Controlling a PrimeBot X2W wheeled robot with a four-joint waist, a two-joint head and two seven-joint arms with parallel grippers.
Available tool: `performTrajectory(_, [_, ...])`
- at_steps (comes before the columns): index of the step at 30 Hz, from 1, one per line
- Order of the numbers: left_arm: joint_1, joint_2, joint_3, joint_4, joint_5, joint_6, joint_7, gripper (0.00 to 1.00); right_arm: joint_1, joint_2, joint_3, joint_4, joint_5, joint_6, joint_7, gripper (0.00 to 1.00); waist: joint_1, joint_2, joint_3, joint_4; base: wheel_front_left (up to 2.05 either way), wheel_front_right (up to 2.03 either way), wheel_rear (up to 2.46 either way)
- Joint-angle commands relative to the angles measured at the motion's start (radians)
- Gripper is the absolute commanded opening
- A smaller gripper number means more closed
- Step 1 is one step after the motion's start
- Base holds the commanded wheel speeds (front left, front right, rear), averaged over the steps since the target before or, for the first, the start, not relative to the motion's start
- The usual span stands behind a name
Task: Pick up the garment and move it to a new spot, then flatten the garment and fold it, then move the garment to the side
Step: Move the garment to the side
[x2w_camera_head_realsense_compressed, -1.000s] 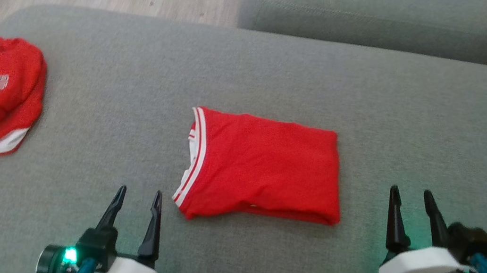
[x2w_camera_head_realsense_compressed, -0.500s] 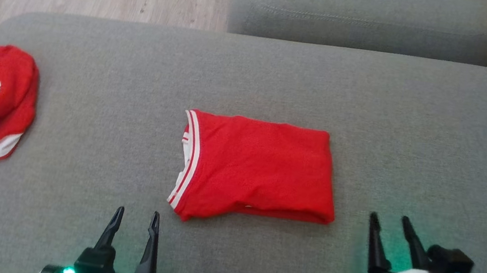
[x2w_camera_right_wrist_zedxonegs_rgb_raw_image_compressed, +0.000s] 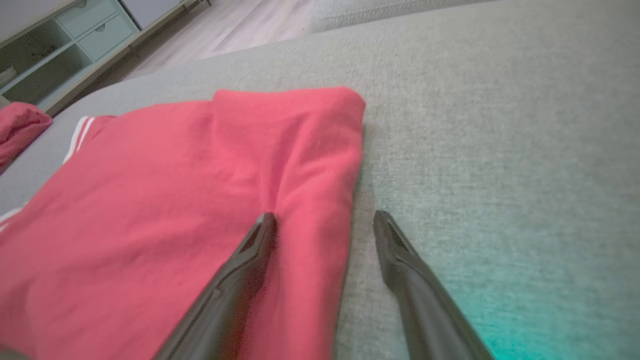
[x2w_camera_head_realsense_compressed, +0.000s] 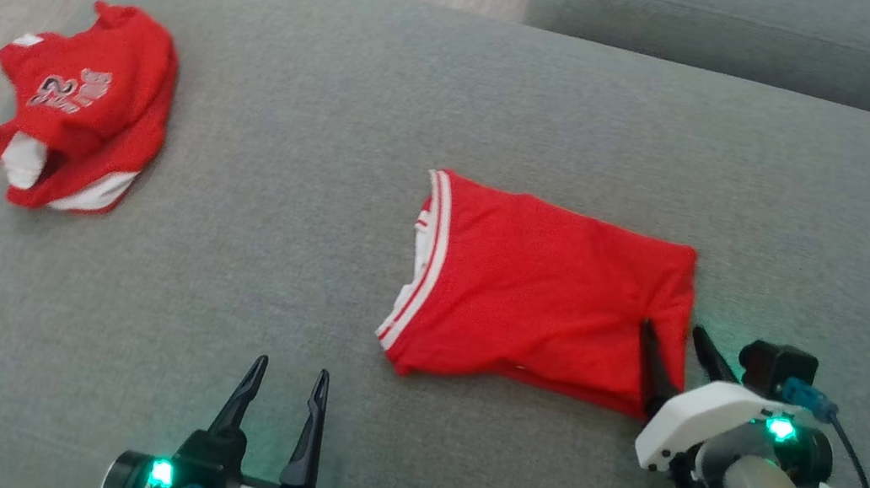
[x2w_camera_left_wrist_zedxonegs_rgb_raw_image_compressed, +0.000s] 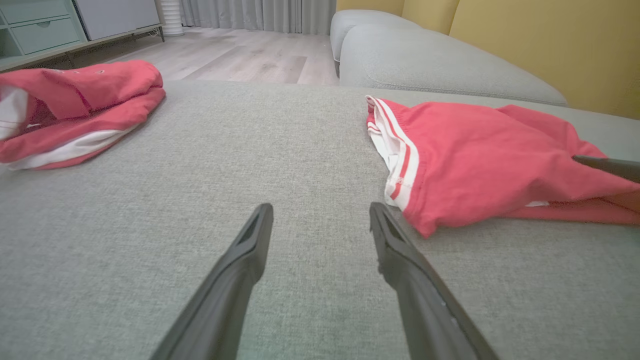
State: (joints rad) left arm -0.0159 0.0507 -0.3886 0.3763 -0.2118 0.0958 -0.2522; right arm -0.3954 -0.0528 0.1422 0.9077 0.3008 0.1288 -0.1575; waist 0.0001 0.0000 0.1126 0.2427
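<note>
Nearest me, my left claw [x2w_camera_head_realsense_compressed: 293, 366] hangs spread over the bare grey sofa cushion [x2w_camera_head_realsense_compressed: 331, 136], holding nothing. A little further on, to the right, my right claw [x2w_camera_head_realsense_compressed: 673, 329] is spread too. It sits astride the right edge of the folded red garment [x2w_camera_head_realsense_compressed: 540, 284], one finger on the cloth and the other over the cushion just beside it. The garment lies mid-cushion, its white-striped hem to the left. Far left, near the cushion's edge, sits a crumpled red jersey [x2w_camera_head_realsense_compressed: 83, 109].

On the crumpled red jersey [x2w_camera_head_realsense_compressed: 92, 106] — a number, perhaps 23; lettering blurred.
</note>
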Motion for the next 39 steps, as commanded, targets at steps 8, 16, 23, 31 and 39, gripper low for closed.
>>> performTrajectory(8, [-0.024, 0.000, 0.046, -0.044, -0.011, 0.004, -0.010, 1.00, -0.015, 0.003, 0.005, 0.025, 0.001, 0.002, -0.078, 0.00, -0.0001, 0.0000, 0.009, -0.062, 0.00, 0.00, 0.00])
performTrajectory(16, [-0.061, 0.000, 0.056, -0.050, -0.014, -0.008, -0.010, 1.00, -0.019, 0.003, 0.058, -0.041, 0.035, 0.002, -0.102, 0.00, -0.0001, 0.0000, 0.007, -0.364, 0.00, 0.00, 0.00])
performTrajectory(23, [-0.122, 0.000, 0.047, -0.041, -0.014, -0.016, -0.010, 1.00, -0.006, 0.002, 0.096, -0.116, 0.053, 0.002, -0.104, 0.00, -0.0001, 0.0000, 0.034, -0.598, 0.00, 0.00, 0.00])
performTrajectory(31, [-0.152, 0.000, 0.028, -0.025, -0.010, -0.030, -0.010, 1.00, 0.025, -0.011, 0.117, -0.176, 0.071, 0.002, -0.104, 0.00, -0.0001, 0.0000, 0.053, -0.709, 0.00, 0.00, 0.00])
performTrajectory(39, [-0.149, 0.000, 0.036, -0.010, 0.012, -0.033, -0.010, 1.00, -0.015, -0.035, 0.130, -0.189, 0.074, 0.002, -0.104, 0.00, -0.0001, 0.0000, 0.081, -0.730, 0.00, 0.00, 0.00])
